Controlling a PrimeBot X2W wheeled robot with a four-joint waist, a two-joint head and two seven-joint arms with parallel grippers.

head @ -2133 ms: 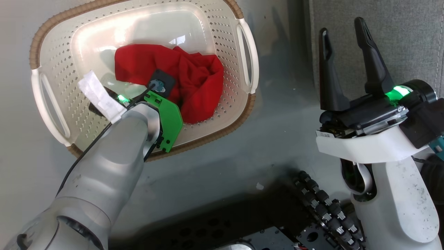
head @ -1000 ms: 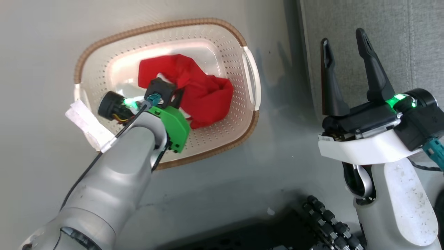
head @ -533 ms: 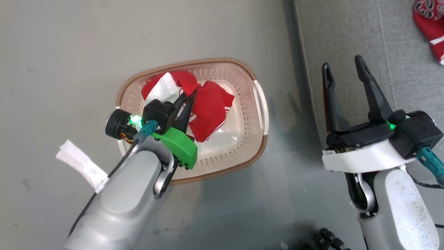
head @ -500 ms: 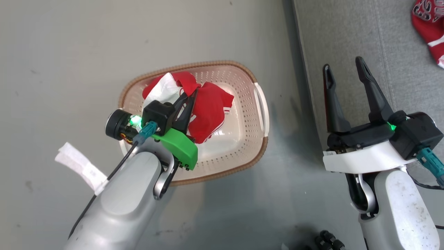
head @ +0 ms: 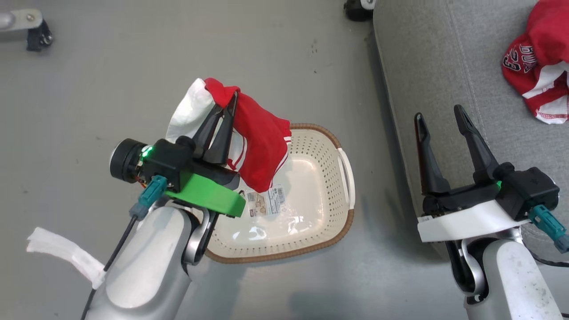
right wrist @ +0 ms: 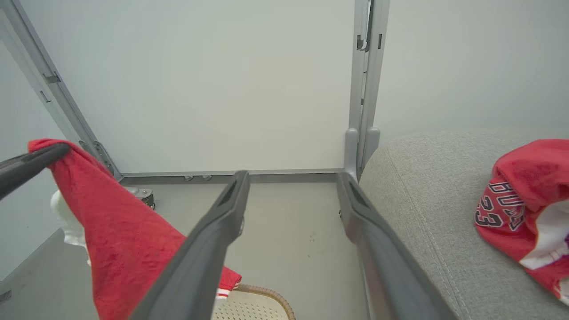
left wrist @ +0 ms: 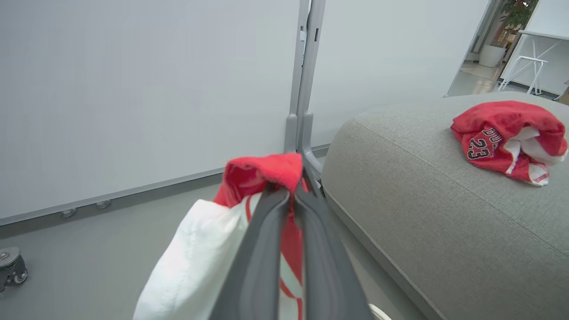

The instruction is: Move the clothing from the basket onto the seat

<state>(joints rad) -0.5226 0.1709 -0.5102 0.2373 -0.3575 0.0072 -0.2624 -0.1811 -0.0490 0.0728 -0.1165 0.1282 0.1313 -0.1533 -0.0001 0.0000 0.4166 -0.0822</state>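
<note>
Red-and-white soft fabric garment (head: 260,138) hangs over your cream perforated plastic basket (head: 326,178), clamped in your left gripper (head: 232,100), jaws closed; your right gripper (head: 438,113) gapes empty at the edge of the grey upholstered seat (head: 444,66).

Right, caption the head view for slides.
Left gripper, jaws shut on a red-and-white garment above the basket; another garment lies on the seat.

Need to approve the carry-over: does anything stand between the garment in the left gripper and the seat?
Nothing visible blocks it. The garment hangs from the left gripper above the basket, with open air to the seat. The open right gripper hovers at the seat's near edge, beside that path.
</note>
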